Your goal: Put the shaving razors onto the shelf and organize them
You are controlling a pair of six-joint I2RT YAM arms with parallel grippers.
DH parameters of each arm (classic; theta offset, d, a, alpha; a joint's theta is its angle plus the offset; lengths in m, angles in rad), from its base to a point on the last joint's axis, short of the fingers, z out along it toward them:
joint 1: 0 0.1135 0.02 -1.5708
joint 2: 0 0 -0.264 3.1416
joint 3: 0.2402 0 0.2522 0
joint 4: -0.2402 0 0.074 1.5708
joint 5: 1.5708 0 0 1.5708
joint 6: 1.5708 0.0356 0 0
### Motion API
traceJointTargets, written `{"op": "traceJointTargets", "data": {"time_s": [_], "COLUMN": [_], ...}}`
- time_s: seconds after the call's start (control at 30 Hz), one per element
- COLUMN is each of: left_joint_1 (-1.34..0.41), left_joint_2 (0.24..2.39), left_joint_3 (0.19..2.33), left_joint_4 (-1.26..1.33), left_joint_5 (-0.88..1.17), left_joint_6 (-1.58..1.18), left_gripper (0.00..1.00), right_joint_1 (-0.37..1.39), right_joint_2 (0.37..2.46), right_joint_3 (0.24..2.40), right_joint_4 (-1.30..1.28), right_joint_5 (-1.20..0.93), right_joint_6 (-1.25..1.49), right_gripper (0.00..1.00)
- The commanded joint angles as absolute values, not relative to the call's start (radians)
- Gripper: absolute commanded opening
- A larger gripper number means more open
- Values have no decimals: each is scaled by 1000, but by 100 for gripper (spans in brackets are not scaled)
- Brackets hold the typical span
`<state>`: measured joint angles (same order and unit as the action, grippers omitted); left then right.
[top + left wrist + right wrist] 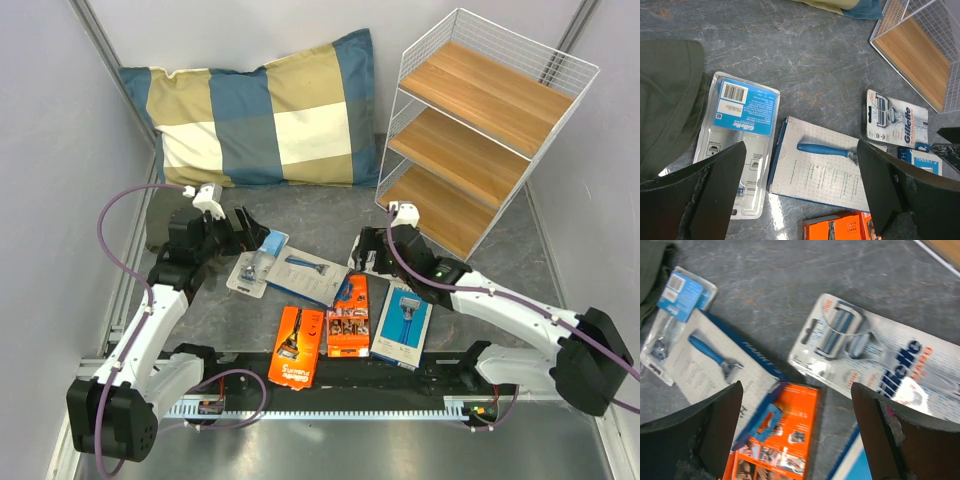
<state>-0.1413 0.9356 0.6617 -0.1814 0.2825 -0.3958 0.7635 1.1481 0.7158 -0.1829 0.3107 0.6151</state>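
Several razor packs lie on the grey table in front of the arms. A clear blister pack (253, 268) and a blue-edged white box picturing a razor (306, 276) lie at the left. Two orange cards (298, 346) (348, 316) and a blue box (403, 325) lie nearer. My left gripper (245, 226) is open and empty above the blister pack (737, 135) and the white box (825, 167). My right gripper (368, 258) is open and empty over an orange card (785, 435) and a Gillette blister pack (875, 365). The shelf (480, 130) stands at the far right, its boards bare.
A blue-and-tan checked pillow (265, 110) leans at the back left. An olive-green cloth object (165, 222) lies left of my left gripper, also in the left wrist view (665, 100). Grey walls close both sides.
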Motion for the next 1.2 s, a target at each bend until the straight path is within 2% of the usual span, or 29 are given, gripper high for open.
{"op": "traceJointTargets", "data": {"time_s": [0.0, 0.4, 0.73, 0.97, 1.17], "left_joint_1": [-140, -141, -143, -156, -219], "left_joint_2": [925, 1034, 1109, 1078, 930], "left_joint_3": [701, 758, 761, 635, 444], "left_joint_4": [-169, -250, -270, -262, -198], "left_joint_5": [292, 198, 307, 382, 388], "left_joint_6": [-387, -416, -458, -632, -813], "left_gripper": [100, 98, 99, 99, 99], "right_joint_1": [808, 815, 815, 815, 815], "right_joint_2": [1203, 1201, 1230, 1290, 1324], "right_joint_3": [787, 796, 790, 815, 772], "right_joint_4": [-77, -95, -87, -100, -18], "right_joint_5": [348, 334, 256, 155, 74], "right_joint_6": [615, 618, 601, 563, 561], "right_gripper": [98, 98, 98, 98, 98]}}
